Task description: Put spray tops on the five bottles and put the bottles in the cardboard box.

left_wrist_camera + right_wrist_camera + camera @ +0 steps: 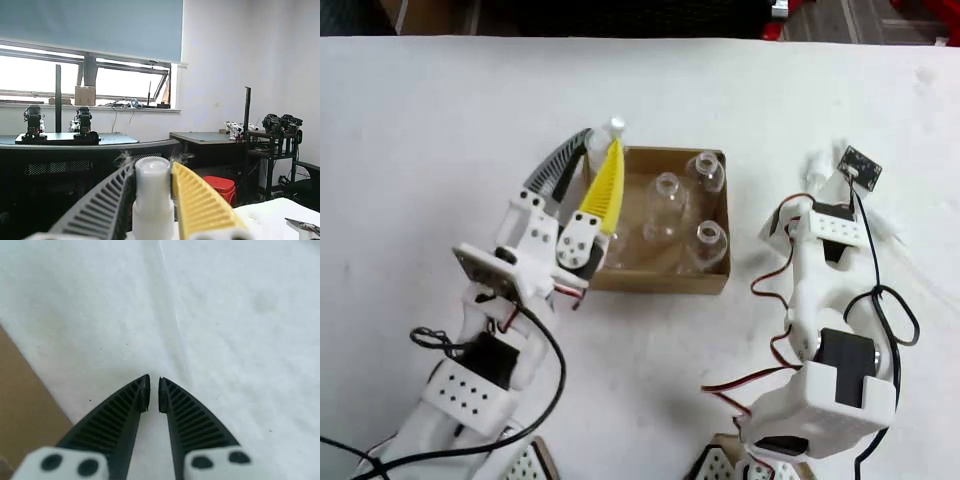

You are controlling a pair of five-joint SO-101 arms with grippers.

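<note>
- The left claw (602, 142) is pinching a bottle (599, 152) with a white spray top (614, 127) on it.
- One of its fingers is grey (560, 165) and one is yellow (604, 190). The bottle's neck sits between them.
- In the left wrist view, the left claw (152, 170) squeezes the spray top (152, 185) from both sides, and the top stands straight up.
- This bottle is at the upper left corner of the cardboard box (660, 278), near the middle of the high view. I cannot tell if it is inside the box or just outside it.
- Four open bottles stand in the box with no tops on: one at the upper right (705, 170), one near the middle (667, 190), one at the lower right, and one at the lower left, partly behind the left claw.
- The right arm (820, 270) is on the right side of the high view, next to the box, on the white counter (420, 120).
- The right claw (152, 390) points down at the counter. Its two black fingers are almost pressed together, with only a thin crack between them and nothing in it.
- A brown edge of the box (22, 405) shows at the lower left of the right wrist view.
</note>
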